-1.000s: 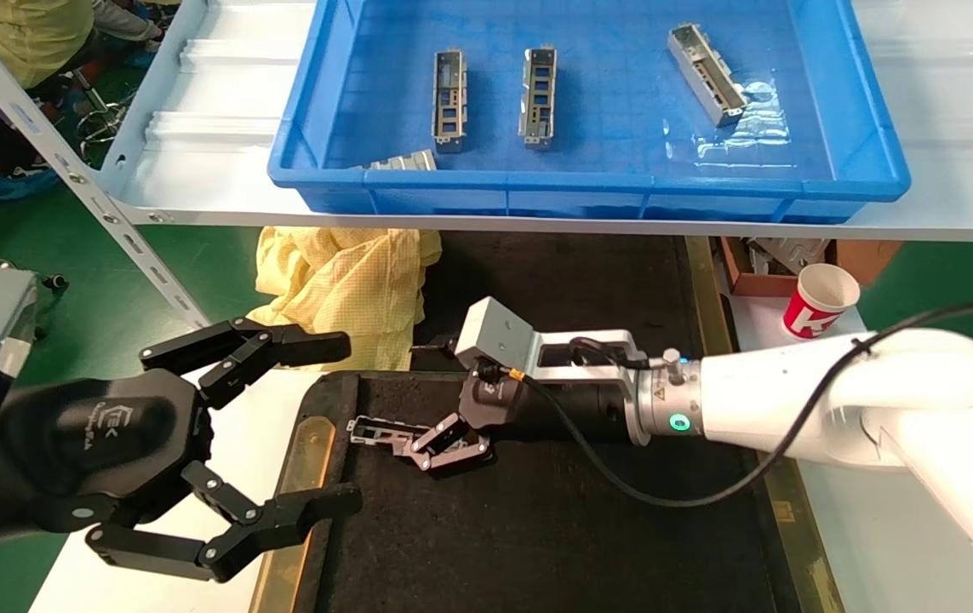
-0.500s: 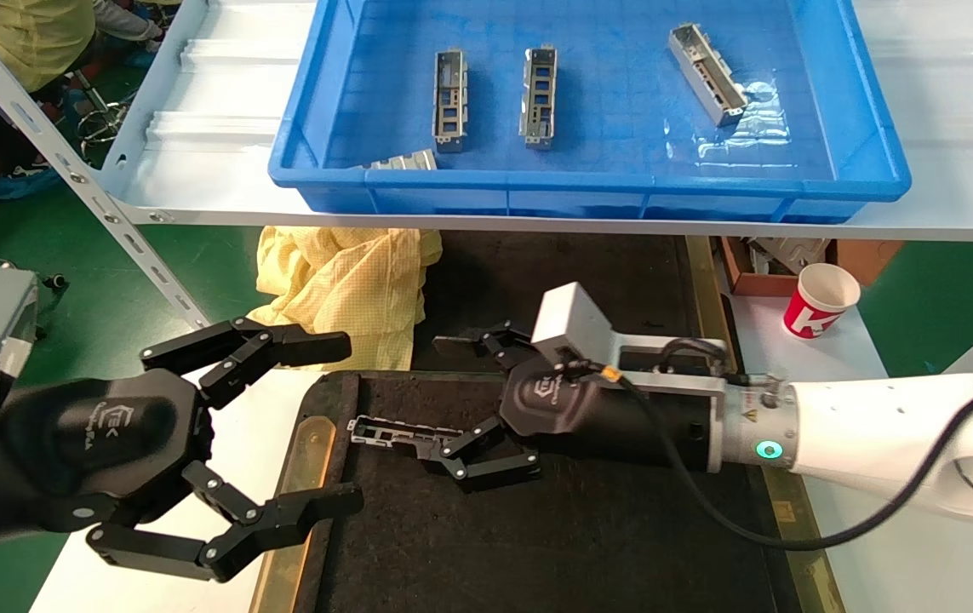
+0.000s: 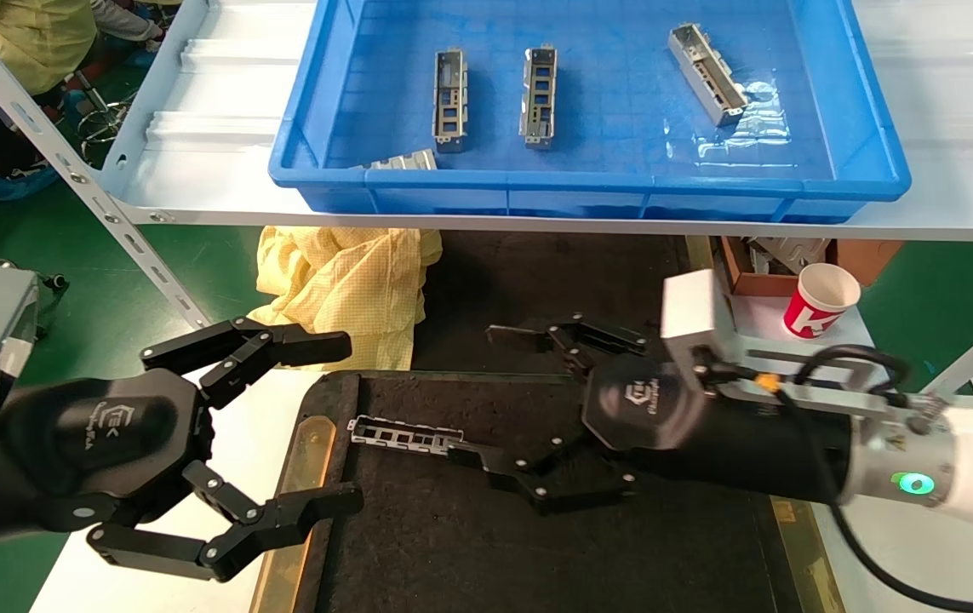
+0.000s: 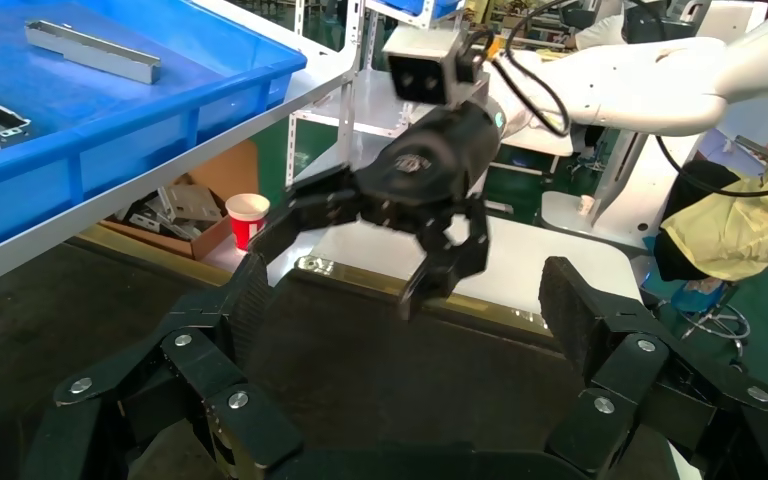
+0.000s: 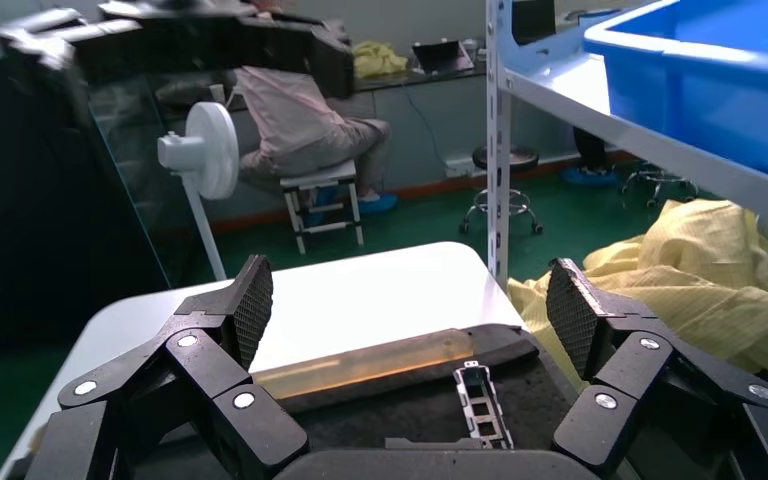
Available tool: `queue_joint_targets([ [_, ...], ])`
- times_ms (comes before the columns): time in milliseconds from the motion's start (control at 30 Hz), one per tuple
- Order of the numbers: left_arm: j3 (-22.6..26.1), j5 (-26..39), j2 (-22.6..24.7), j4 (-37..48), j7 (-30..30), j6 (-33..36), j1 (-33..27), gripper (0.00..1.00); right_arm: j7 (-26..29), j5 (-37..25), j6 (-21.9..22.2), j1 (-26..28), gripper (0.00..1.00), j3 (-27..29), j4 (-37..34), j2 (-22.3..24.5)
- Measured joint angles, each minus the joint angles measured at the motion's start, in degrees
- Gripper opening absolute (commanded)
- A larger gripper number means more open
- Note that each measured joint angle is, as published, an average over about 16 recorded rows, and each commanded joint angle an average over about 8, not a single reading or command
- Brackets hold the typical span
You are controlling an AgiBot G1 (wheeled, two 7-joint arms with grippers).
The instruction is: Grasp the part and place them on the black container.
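Right gripper (image 3: 510, 409) has pulled back toward the robot's right since a second ago, letting go of the part (image 3: 405, 435), which lies flat on the black container (image 3: 469, 545) near its left brass strip, lower finger's tip at its end. Fingers spread wide, arm reaching in low from the right, green ring lit at the wrist. White logo on both gripper bodies, unreadable. Red cup (image 3: 821, 300) shows a white "K". Left gripper (image 3: 299, 426) hangs wide open, empty, at the container's left edge.
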Motion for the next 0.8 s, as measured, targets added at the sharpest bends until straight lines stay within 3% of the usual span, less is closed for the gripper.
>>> queue_joint_targets([
  [800, 0.0, 0.0, 0.0, 0.01, 0.0, 0.0, 0.0, 1.0, 10.94, -1.12, -10.24, -11.52, 1.0, 22.06, 17.4, 14.75],
])
